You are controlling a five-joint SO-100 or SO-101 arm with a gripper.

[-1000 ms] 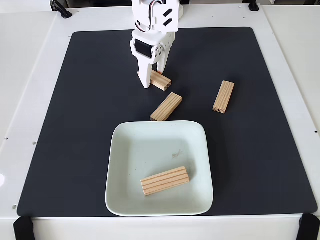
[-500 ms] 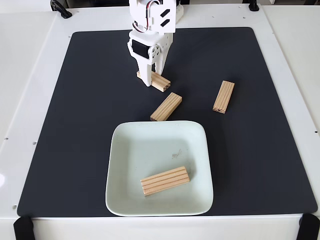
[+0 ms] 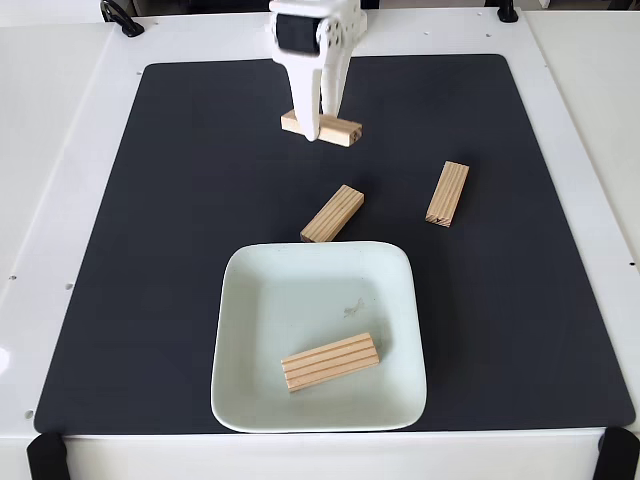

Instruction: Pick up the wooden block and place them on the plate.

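In the fixed view my white gripper [image 3: 318, 130] hangs near the top of the black mat, shut on a wooden block [image 3: 345, 131] that lies crosswise between its fingers and looks raised off the mat. Two more wooden blocks rest on the mat: one [image 3: 332, 213] lies diagonally just beyond the plate's far rim, the other [image 3: 447, 194] sits to the right. The pale mint plate [image 3: 245, 330] stands at the front centre. A further block [image 3: 330, 362] lies in the plate's near half.
A black mat [image 3: 150, 250] covers most of the white table [image 3: 45, 150]. A black cable [image 3: 122, 18] lies at the far left corner, and black clamps [image 3: 46, 456] sit at the front corners. Bare mat stretches to the left and right of the plate.
The gripper closed on the far block and rose with it, shifting toward the far edge of the mat. The block has turned nearer to level. The other blocks and the plate stayed put.
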